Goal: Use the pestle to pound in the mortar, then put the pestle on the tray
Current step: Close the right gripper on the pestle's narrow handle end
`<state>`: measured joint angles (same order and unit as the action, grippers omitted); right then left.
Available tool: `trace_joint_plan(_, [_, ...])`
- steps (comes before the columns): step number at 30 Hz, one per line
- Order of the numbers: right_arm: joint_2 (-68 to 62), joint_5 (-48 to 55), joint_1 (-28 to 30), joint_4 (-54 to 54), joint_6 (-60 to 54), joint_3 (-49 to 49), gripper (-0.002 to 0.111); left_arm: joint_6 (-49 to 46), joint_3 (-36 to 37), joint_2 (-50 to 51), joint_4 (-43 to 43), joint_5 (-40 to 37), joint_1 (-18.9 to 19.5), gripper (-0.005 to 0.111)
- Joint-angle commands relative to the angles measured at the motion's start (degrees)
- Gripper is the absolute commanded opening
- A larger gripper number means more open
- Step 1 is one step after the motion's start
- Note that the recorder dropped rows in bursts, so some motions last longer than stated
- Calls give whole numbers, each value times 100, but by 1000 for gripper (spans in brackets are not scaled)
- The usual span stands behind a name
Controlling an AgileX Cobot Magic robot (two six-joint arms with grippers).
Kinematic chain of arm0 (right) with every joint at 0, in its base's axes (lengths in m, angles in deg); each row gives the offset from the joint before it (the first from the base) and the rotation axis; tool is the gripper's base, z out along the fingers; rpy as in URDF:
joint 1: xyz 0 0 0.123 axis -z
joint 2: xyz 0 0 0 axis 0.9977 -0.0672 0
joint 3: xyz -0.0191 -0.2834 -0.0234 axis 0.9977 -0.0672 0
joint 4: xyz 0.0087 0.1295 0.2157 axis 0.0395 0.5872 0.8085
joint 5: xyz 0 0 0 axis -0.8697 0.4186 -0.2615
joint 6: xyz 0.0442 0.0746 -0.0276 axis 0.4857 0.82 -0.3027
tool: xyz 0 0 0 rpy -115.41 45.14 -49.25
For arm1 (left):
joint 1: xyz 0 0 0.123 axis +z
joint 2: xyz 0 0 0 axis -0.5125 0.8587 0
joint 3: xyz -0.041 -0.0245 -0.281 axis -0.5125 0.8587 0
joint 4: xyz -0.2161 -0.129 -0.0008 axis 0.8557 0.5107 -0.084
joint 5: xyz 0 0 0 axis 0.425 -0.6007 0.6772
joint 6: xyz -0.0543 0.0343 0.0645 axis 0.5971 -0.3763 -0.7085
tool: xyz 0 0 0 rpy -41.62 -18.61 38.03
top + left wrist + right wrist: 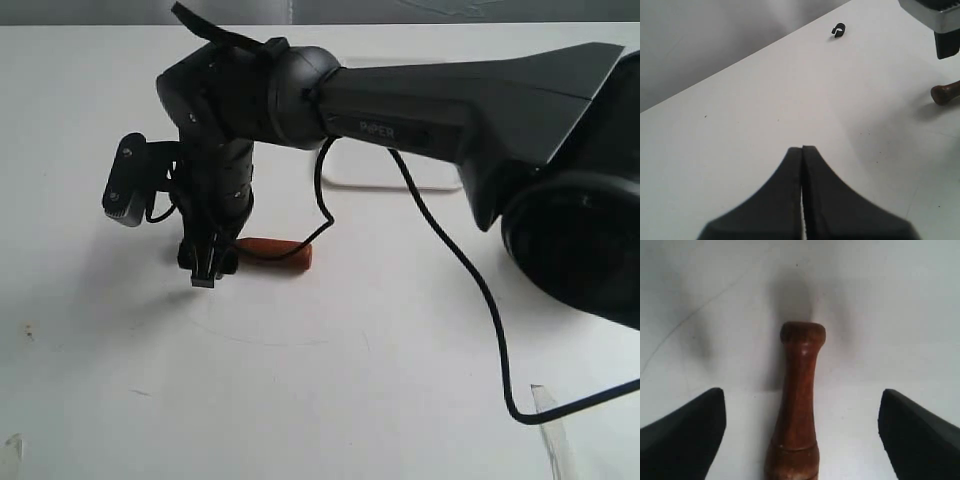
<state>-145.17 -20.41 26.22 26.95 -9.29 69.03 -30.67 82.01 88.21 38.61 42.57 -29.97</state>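
The right hand is spread wide — the pestle lies flat on the table between its jaws.

Exterior view looks down, wrist views close, all seemingly sharing pestle

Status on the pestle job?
Done: nothing visible. The pestle lies on the table, ungripped. In hand: right gripper open, straddling it; left gripper shut. Left: grasp, pound, then set it on the tray. No mortar in view.
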Motion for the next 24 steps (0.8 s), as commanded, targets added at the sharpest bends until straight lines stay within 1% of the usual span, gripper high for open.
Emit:
trace_joint_plan(1, [-94, -142, -7, -25, -61, 31, 72, 47, 3, -7, 42, 17, -44, 0])
trace_joint_plan(4, [-170, -209, -7, -57, -61, 31, 70, 47, 3, -7, 42, 17, -44, 0])
trace_joint_plan(7, [-170, -321, -7, -57, -61, 31, 66, 47, 3, -7, 42, 17, -44, 0])
trace_joint_plan(11, [-170, -407, 5, -57, -40, 31, 52, 47, 3, -7, 42, 17, -44, 0])
trace_joint_plan(16, [-170, -488, 5, -142, -26, 31, 29, 47, 3, -7, 42, 17, -44, 0])
trace_joint_plan(18, [-170, -488, 5, -171, -26, 31, 24, 47, 3, -7, 42, 17, -44, 0])
trace_joint_plan(21, [-170, -488, 5, -171, -4, 31, 23, 47, 3, -7, 42, 17, -44, 0])
trace_joint_plan(24, [-218, -501, 5, -171, -4, 31, 26, 47, 3, -7, 42, 17, -44, 0])
